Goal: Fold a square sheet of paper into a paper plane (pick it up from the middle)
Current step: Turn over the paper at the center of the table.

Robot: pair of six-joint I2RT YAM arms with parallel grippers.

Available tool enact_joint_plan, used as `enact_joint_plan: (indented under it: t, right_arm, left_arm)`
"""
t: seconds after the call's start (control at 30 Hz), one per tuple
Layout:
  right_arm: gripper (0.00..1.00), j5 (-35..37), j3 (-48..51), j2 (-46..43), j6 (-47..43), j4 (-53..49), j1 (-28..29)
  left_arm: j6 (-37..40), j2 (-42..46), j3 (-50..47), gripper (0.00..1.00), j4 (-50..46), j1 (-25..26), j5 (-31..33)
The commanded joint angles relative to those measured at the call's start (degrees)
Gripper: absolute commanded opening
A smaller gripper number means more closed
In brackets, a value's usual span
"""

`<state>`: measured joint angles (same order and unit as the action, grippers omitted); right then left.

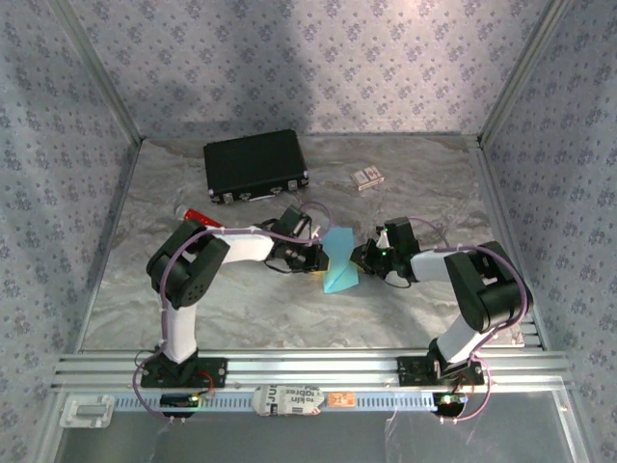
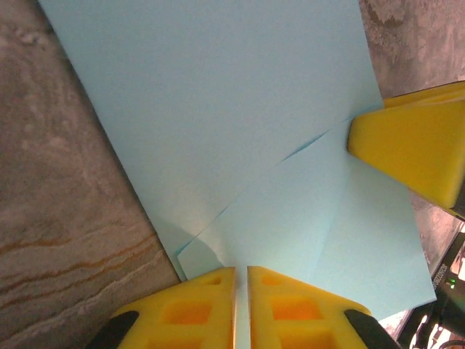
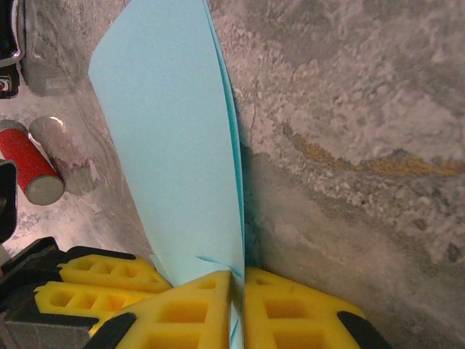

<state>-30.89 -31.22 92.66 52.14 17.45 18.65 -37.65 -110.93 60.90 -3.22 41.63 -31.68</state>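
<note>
Left gripper (image 2: 241, 273) and right gripper (image 3: 238, 276) both clamped on folded paper (image 1: 339, 265), held between them over marbled table (image 1: 241, 299).

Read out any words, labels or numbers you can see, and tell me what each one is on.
White label, bottom of the top view: dark print, too blurred to read.
Orange tag beside it: too small to read.
Small card box near the back: markings too small to read.
No text on the square sheet of paper.
</note>
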Motion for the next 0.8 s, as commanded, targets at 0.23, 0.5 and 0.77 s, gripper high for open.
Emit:
enact_joint_plan:
  t: [0.23,0.5,0.77]
  right_arm:
    - [0.08,0.4,1.0,-5.6,-2.2,-3.1,-0.9]
    - [0.08,8.9,-6.3,-14.2,-13.4,-26.4,0.3]
    - [0.08,22.6,-14.2,-19.8,-22.8,-44.3,3.3]
  left_arm:
    - [1.9,10.2,-1.5,0.36,-2.9,0.5,7.9]
    - [3.2,19.4,-5.7,0.51,-3.3,-0.2,19.6]
    - [2.9,27.5,-10.8,0.65,-1.0,-2.9,26.0]
